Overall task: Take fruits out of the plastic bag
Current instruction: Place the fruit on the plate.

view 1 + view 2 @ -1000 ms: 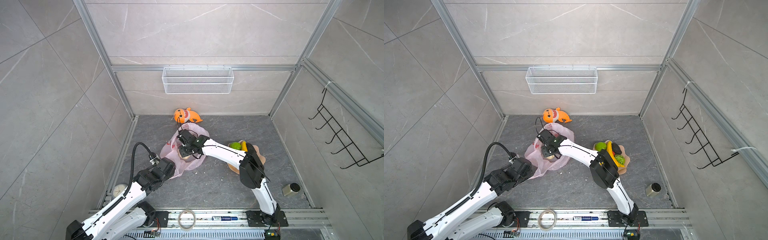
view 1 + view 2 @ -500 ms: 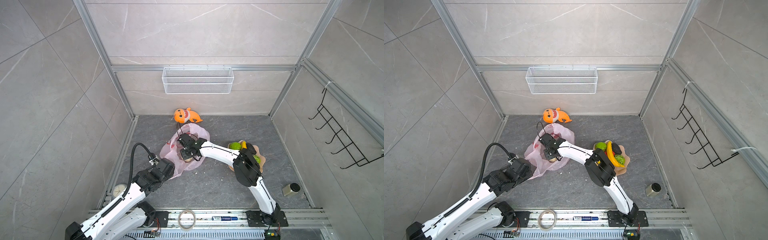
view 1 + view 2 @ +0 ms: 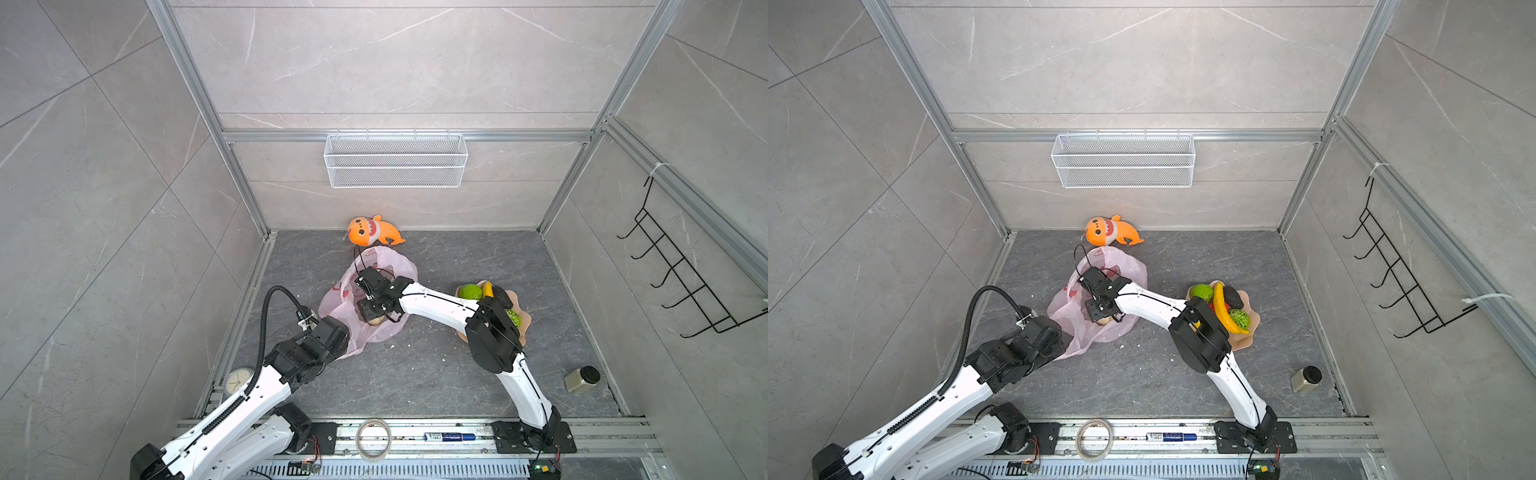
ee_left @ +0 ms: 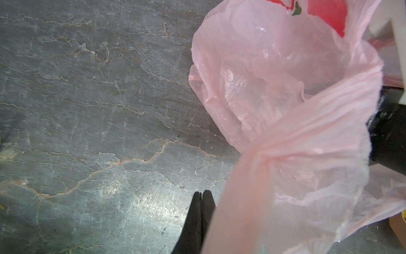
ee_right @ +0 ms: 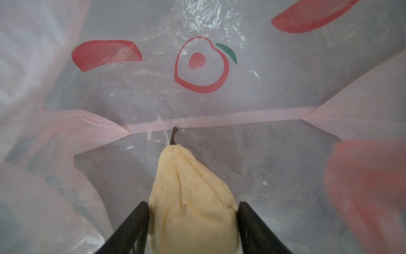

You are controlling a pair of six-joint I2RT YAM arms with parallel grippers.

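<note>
Inside plastic bag (image 5: 285, 88), right pincer (image 5: 193, 203) spread astride pear (image 5: 186, 176); left pincer (image 4: 201, 194) clenched outside. Closing could pinch bag or squirt pear.

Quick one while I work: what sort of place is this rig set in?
Likely a robot test cell dressed as a tiled room: aluminium framing holds the tile panels, a wire basket and hook rack hang on the walls, and both arms bolt to a front rail.

Inside the plastic bag (image 5: 285, 88), the pear (image 5: 189, 193) runs off the picture's edge; beside the pear, a blurred red fold of the bag.
</note>
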